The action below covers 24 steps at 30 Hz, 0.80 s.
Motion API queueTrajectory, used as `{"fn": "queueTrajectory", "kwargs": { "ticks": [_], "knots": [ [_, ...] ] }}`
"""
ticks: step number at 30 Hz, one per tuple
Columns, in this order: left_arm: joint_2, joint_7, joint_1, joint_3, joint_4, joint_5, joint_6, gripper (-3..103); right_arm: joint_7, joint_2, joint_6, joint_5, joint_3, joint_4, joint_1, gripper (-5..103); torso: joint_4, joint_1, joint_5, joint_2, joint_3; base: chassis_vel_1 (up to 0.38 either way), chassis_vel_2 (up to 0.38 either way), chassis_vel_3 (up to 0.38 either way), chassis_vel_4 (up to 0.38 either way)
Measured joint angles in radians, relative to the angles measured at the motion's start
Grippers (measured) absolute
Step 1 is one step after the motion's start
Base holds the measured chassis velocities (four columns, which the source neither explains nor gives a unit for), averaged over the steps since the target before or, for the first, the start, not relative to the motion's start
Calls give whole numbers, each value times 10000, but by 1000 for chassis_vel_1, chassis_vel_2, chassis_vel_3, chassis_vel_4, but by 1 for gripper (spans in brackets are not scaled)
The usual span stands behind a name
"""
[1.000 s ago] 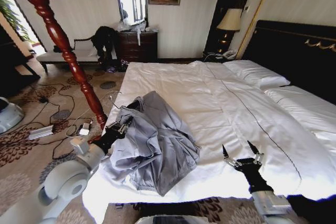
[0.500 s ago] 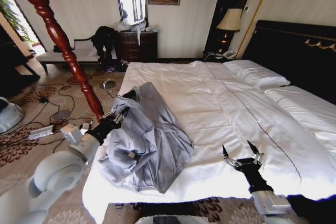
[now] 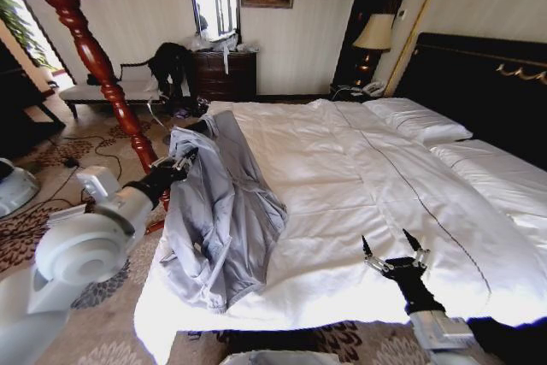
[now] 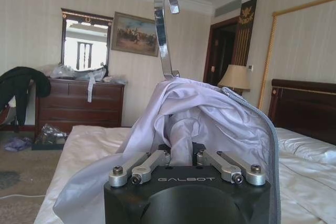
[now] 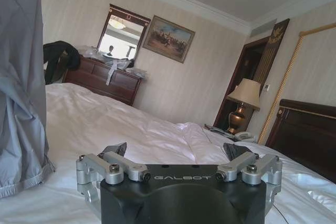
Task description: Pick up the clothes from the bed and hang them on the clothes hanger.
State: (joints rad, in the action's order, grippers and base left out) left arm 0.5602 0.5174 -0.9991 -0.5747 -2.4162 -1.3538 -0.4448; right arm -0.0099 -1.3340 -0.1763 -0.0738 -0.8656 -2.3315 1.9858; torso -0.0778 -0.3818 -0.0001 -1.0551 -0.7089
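Grey-blue, wrinkly fabric: the shirt (image 3: pixel 218 207) hangs in a long drape over the near-left corner of the bed (image 3: pixel 359 203), its top lifted clear and its lower folds lying bunched on the white duvet near the left edge. The left gripper (image 3: pixel 181 162) holds it up at the collar end, jaws pinched on the gathered cloth. In the left wrist view the cloth (image 4: pixel 205 124) is bundled between the fingers, and the hanger (image 4: pixel 164 30) rises out of the collar, its shiny curved hook standing upright above the fabric. Just left of the shirt stands a turned red-brown wooden coat stand (image 3: pixel 94 61), on the carpet beside the bed. The right gripper (image 3: pixel 395 250) is held still above the near part of the duvet, well to the right of the shirt, its jaws spread with nothing between them. Far off, a dark dresser (image 3: pixel 224 74) stands against the wall.
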Motion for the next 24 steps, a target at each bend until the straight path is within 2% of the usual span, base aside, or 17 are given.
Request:
{"fn": "queueTrajectory", "kwargs": {
  "ticks": [4, 6, 13, 15, 17, 24],
  "knots": [
    [-252, 167, 1054, 435, 155, -411, -156, 15, 0, 0, 0, 0, 0, 0, -1, 100, -2, 0, 0, 0, 0, 0, 0, 0, 0],
    [-504, 570, 2055, 837, 348, -691, -410, 15, 0, 0, 0, 0, 0, 0, -1, 100, -4, -1, 3, 0, 0, 0, 0, 0, 0],
    [-902, 980, 2771, 840, 535, -1398, -895, 15, 0, 0, 1, 0, 0, 0, -1, 100, -1, 0, 0, 0, 0, 0, 0, 0, 0],
    [-1114, 1268, 3085, 633, 689, -1995, -1126, 15, 0, 0, 1, 0, 0, 0, 0, 100, 0, 0, 0, 0, 0, 0, 0, 0, 0],
    [-1177, 1339, 3238, 586, 780, -2216, -1168, 15, 0, 0, 0, -1, 0, -1, -1, 100, 1, 0, -1, 0, 0, 0, 0, 0, 0],
    [-1451, 1682, 4869, 853, 1887, -3321, -1428, 15, 1, 0, 1, 0, 0, -1, -1, 100, 1, 0, -1, 0, 0, 0, 0, 0, 0]
  ]
}}
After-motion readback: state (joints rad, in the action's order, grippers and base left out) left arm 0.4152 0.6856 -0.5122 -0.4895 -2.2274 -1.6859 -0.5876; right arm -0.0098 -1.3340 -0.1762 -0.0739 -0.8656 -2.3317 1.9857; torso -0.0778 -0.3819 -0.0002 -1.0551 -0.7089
